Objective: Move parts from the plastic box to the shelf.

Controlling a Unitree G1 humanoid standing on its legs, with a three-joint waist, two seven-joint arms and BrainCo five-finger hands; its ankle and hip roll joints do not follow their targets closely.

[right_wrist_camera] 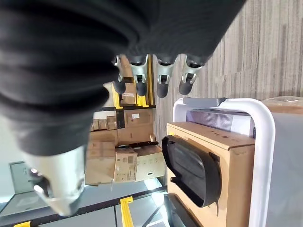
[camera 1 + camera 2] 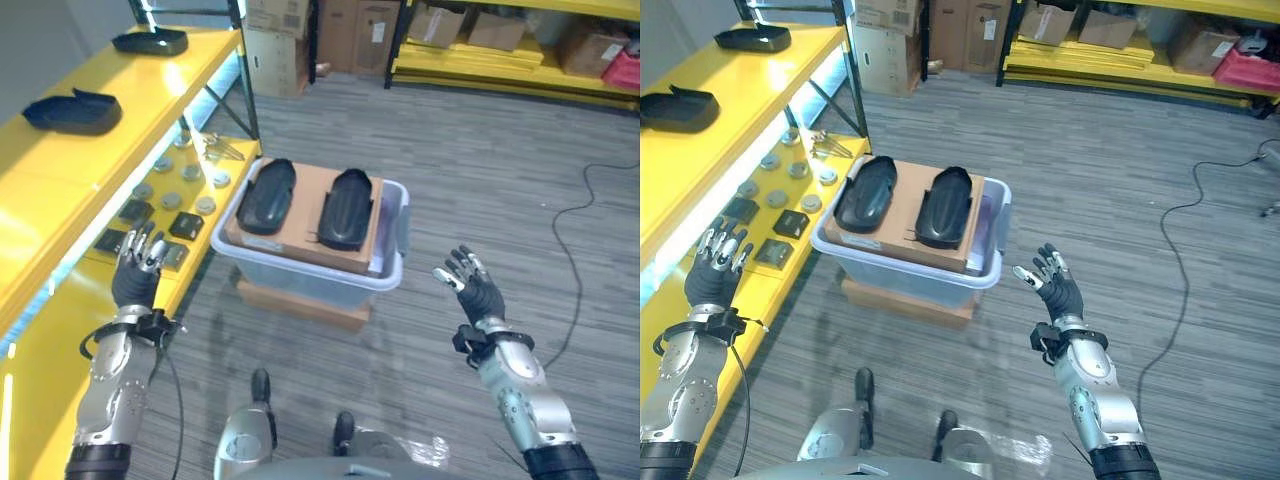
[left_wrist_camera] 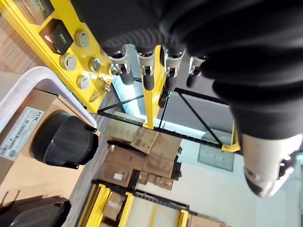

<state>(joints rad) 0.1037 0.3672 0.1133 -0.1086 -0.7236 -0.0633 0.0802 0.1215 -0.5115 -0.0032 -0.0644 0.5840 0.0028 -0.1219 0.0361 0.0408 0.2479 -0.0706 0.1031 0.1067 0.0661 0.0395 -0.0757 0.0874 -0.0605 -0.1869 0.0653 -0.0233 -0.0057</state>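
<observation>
A clear plastic box (image 2: 395, 270) sits on a cardboard box beside the yellow shelf (image 2: 60, 190). Another cardboard box sits inside the plastic one, carrying two black parts (image 2: 265, 195) (image 2: 346, 207) side by side. A white label (image 3: 20, 134) is stuck on the cardboard; its print is too small to read. Two more black parts (image 2: 72, 111) (image 2: 150, 41) lie on the shelf's top level. The left hand (image 2: 138, 262) hangs over the lower shelf level, the right hand (image 2: 468, 282) beside the box, both with fingers spread and holding nothing.
</observation>
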